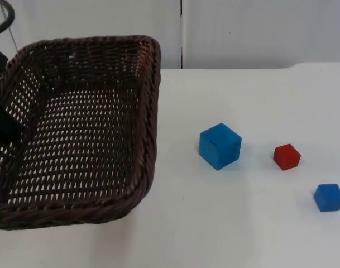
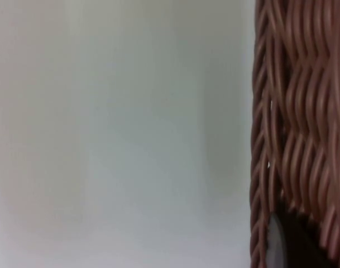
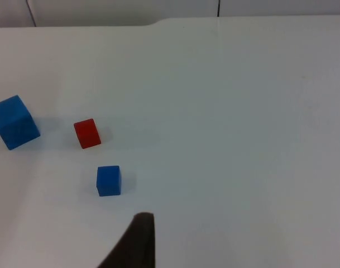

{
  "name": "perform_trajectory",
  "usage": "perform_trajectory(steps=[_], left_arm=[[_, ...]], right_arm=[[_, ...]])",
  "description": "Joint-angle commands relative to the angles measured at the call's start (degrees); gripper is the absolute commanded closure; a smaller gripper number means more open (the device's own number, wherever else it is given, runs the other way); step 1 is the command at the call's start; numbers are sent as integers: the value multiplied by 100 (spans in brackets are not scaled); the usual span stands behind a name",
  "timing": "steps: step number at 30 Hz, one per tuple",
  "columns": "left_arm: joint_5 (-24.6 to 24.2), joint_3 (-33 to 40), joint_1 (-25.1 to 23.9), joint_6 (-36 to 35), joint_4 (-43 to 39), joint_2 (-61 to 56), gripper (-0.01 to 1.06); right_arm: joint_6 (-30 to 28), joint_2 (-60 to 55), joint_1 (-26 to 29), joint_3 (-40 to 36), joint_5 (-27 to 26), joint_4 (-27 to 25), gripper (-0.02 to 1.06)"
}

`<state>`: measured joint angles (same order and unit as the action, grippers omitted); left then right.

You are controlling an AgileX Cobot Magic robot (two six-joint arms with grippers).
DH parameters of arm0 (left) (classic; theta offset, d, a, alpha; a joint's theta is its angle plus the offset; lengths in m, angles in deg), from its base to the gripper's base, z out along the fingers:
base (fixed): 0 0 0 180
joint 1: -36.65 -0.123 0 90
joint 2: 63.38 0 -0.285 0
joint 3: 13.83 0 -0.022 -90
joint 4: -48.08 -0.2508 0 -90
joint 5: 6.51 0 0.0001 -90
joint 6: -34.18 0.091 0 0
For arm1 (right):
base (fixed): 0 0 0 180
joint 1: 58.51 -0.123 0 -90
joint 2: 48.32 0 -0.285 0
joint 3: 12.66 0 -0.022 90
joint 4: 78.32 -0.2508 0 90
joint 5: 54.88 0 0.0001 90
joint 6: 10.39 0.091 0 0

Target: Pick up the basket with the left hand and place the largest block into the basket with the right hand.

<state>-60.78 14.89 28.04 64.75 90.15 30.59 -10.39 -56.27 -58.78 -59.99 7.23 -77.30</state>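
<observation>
The left tool (image 1: 3,125) is mostly cut off at the top view's left edge: a dark shape sits against the left wall of the brown wicker basket (image 1: 103,89), and whether its fingers are clamped on the weave cannot be told. In the left wrist view the basket's woven wall (image 2: 298,111) stands very close, with a dark fingertip (image 2: 295,245) against it. The basket looks tilted and appears lifted off the white counter (image 1: 242,223), though its underside is hidden. It holds no block.

The right tool shows as one black fingertip (image 3: 133,245) in the right wrist view, above the counter and near the small blue block (image 3: 108,180); how far apart its fingers are cannot be told.

The large blue block (image 1: 220,146) rests on the counter right of the basket, apart from it. The red block (image 1: 286,156) lies beyond it, and the small blue block (image 1: 329,197) is farthest right.
</observation>
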Motion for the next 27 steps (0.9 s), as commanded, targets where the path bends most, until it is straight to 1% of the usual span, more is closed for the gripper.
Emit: perform_trajectory(steps=[1, 19, 23, 27], left_arm=[[-26, 22, -12, 66, 96, -188, 105], [-51, 22, 2, 66, 30, -218, 105], [-51, 22, -1, 83, 30, -218, 105], [-51, 22, -1, 83, 30, -218, 105]], right_arm=[[-95, 16, 30, -30, -42, 5, 0], [-95, 16, 30, 8, -100, 16, 0], [-95, -43, 30, 96, -306, 16, 0], [-95, -559, 30, 123, -948, -23, 0]])
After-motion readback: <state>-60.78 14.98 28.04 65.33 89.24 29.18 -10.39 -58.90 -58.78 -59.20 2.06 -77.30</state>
